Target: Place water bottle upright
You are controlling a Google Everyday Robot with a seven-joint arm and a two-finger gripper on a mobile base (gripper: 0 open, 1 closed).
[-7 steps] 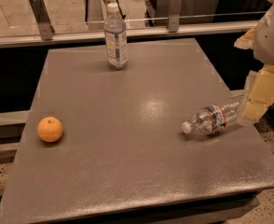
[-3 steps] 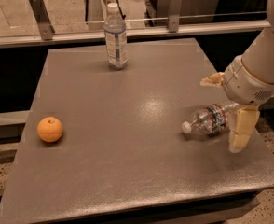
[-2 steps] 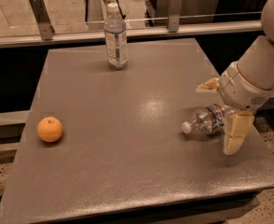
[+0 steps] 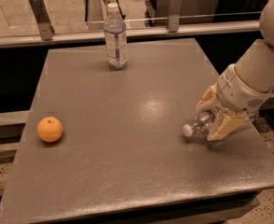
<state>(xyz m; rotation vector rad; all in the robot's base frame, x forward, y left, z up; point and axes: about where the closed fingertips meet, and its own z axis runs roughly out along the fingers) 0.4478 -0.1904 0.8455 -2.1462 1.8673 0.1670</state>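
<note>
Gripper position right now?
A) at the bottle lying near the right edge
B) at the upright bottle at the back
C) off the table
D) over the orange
A: the gripper is down at the water bottle, which lies on its side, far from the orange and the upright bottle.

White rounded arm (image 4: 263, 73); cream-tan jaws, near table (image 4: 127, 125) right edge.

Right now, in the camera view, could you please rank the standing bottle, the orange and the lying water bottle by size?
1. Standing bottle, despite being farthest.
2-3. Lying water bottle and orange: unranked; the hand at the right covers much of the bottle, and its visible part looks orange-sized.
</note>
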